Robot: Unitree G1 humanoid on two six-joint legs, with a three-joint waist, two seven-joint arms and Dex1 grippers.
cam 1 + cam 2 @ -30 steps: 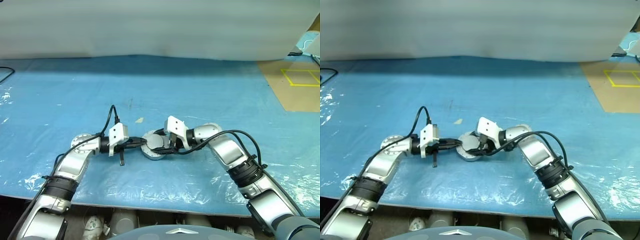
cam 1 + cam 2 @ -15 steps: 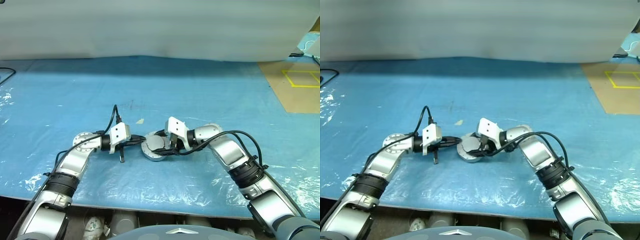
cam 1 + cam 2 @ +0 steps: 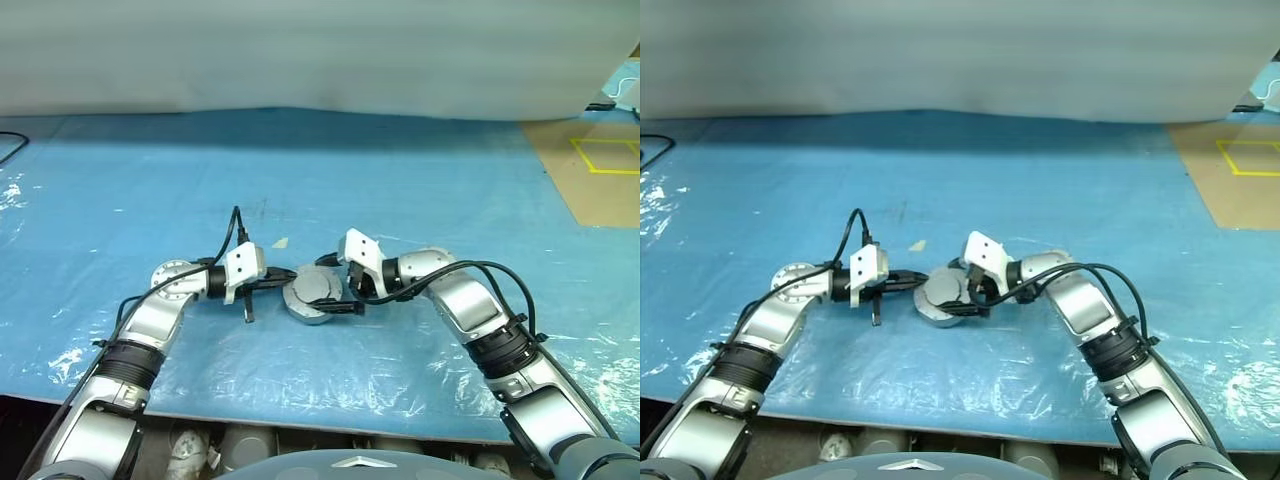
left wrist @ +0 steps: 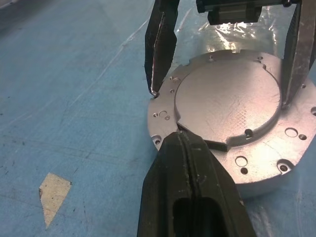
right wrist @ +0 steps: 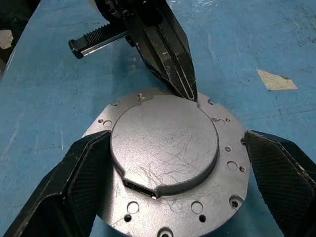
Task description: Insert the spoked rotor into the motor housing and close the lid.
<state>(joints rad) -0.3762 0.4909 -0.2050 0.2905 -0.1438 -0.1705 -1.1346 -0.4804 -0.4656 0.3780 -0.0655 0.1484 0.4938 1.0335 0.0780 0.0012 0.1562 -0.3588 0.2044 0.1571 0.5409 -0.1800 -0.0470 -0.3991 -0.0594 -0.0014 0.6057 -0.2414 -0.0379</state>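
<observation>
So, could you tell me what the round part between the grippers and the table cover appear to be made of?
The round part looks like bare machined or cast metal, likely aluminium: matte silver-grey, fine scratches, drilled holes around the flange. The table cover seems to be blue sheet under clear plastic film, judging by glossy wrinkles near the edge.

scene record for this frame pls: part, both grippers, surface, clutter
part: motor housing, a silver disc with a raised round top face, lying flat
left gripper: shut, tip at the edge of the raised face
right gripper: open, fingers on either side of the housing, one clearly off the rim
surface: blue sheet
clutter: small scrap of paper beyond the left gripper
rotor, windings: cannot tell, the housing's top face is closed
</observation>
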